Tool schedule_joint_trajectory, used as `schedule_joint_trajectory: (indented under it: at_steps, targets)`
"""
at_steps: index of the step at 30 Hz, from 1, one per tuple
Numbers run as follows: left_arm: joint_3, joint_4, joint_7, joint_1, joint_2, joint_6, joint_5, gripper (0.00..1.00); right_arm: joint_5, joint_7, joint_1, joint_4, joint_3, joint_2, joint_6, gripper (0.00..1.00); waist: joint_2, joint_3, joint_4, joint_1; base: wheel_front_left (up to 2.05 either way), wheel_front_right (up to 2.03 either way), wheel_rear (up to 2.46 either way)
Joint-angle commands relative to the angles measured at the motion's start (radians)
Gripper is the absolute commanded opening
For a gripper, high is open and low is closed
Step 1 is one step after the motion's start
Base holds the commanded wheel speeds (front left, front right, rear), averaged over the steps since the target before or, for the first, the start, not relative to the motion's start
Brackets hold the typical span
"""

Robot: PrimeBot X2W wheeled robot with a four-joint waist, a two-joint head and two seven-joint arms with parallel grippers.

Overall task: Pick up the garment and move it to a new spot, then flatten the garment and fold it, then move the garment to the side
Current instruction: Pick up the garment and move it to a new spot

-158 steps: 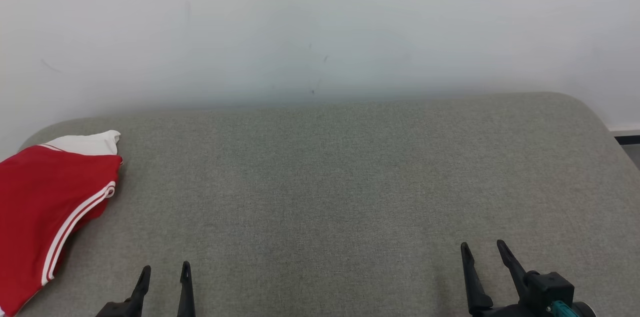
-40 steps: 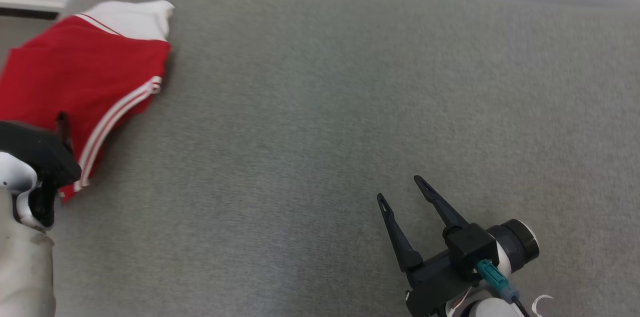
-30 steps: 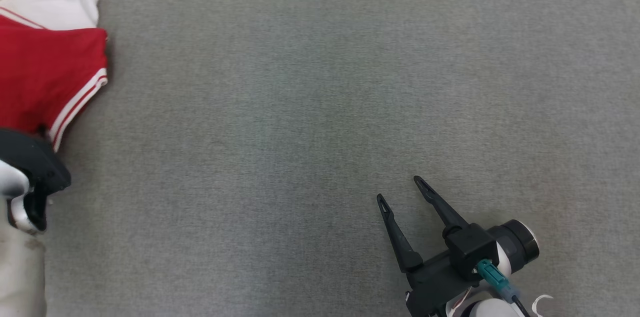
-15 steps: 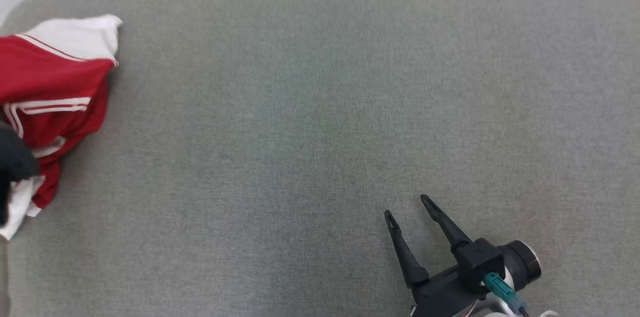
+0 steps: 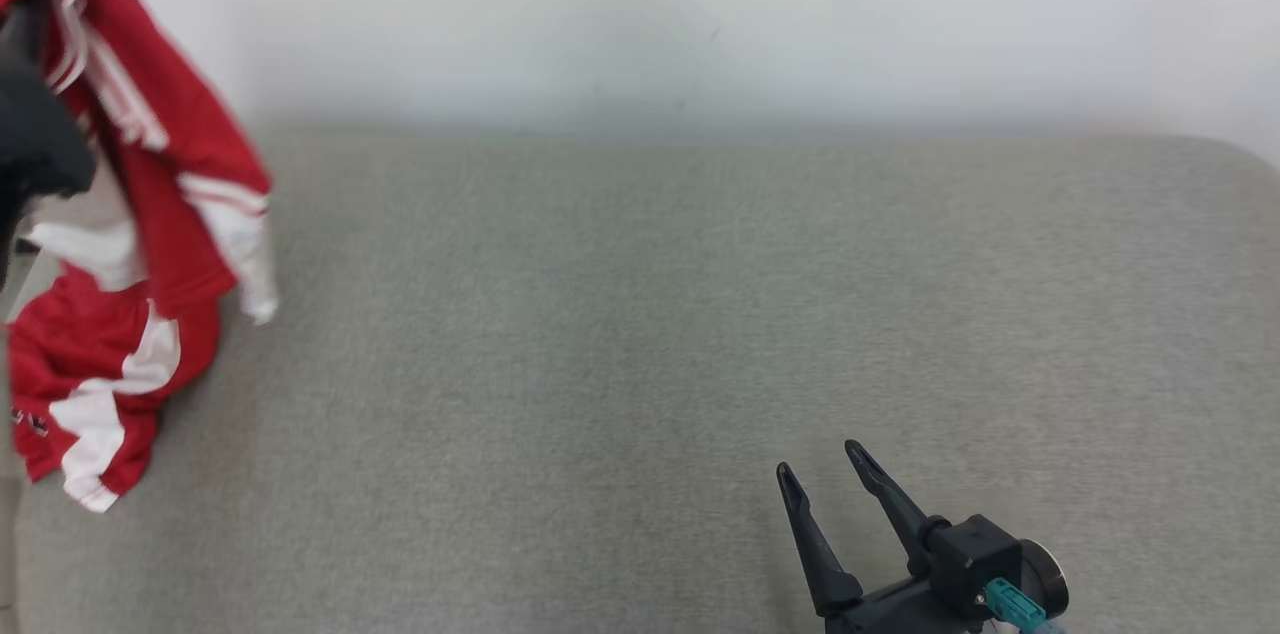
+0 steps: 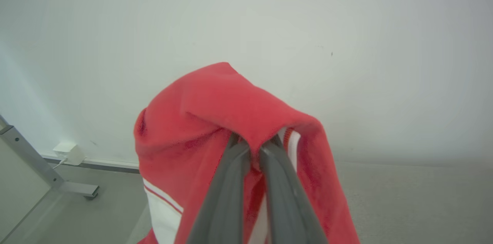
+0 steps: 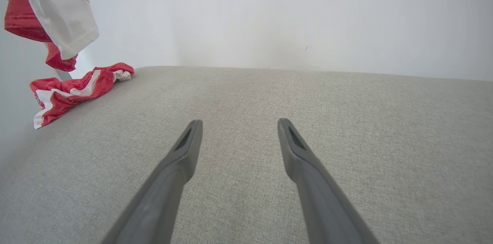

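The garment (image 5: 150,214) is red with white stripes and panels. It hangs at the far left of the head view, its lower end (image 5: 90,394) clear of the grey padded surface (image 5: 650,334). In the left wrist view my left gripper (image 6: 254,146) is shut on a fold of the red garment (image 6: 231,101), which drapes over the fingertips. My right gripper (image 5: 820,469) stands open low on the right, above bare grey fabric. The right wrist view shows the right gripper (image 7: 238,124) open, with the garment (image 7: 73,86) wholly lifted at the far left.
A white wall (image 5: 700,14) rises behind the padded surface. The left wrist view shows a floor, a metal frame leg (image 6: 42,167) and a white plug box (image 6: 69,151) at the wall's foot.
My left gripper has shut on the garment and raised it, so all of it now hangs instead of lying flat. The head camera has tilted up. The right gripper stays open.
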Motion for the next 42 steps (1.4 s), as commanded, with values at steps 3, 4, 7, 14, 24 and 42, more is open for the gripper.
schedule_joint_trajectory:
  at_steps: [3, 4, 7, 14, 24, 42]
  targets:
    - [-0.041, -0.05, 0.017, -0.024, -0.055, -0.008, -0.036, 0.0, 0.015, -0.01, 0.014, 0.013, -0.004, 0.0, -0.002, 1.0, 0.0001, -0.073, -0.099, 0.0003, 0.0, 0.0, 0.0]
    - [-0.053, -0.064, 0.018, -0.024, -0.067, -0.007, -0.039, 0.0, 0.016, -0.01, 0.013, 0.015, 0.0, 0.0, -0.002, 1.0, 0.0001, -0.076, -0.116, 0.0003, 0.0, 0.0, 0.0]
    - [-0.106, -0.108, 0.006, -0.004, -0.109, -0.012, -0.055, 0.0, 0.005, -0.014, 0.005, 0.013, 0.003, 0.0, -0.002, 1.0, 0.0001, -0.077, -0.174, 0.0003, 0.0, 0.0, 0.0]
    - [-0.242, -0.184, -0.066, 0.111, -0.213, -0.014, -0.101, 0.0, -0.042, -0.005, -0.01, -0.003, -0.027, -0.001, -0.002, 1.0, 0.0001, -0.047, -0.335, 0.0003, 0.0, 0.0, 0.0]
    - [-0.338, -0.069, -0.195, 0.25, -0.293, 0.007, -0.066, 0.0, -0.064, 0.023, -0.002, -0.046, -0.057, 0.0, -0.002, 1.0, 0.0001, 0.021, -0.477, 0.0003, 0.0, 0.0, 0.0]
    - [-0.381, 0.178, -0.589, 0.375, -0.331, 0.076, -0.034, 1.0, -0.075, 0.024, 0.041, -0.059, -0.118, -0.001, -0.002, 1.0, 0.0001, -0.018, -0.332, 0.0003, 0.0, 0.0, 0.0]
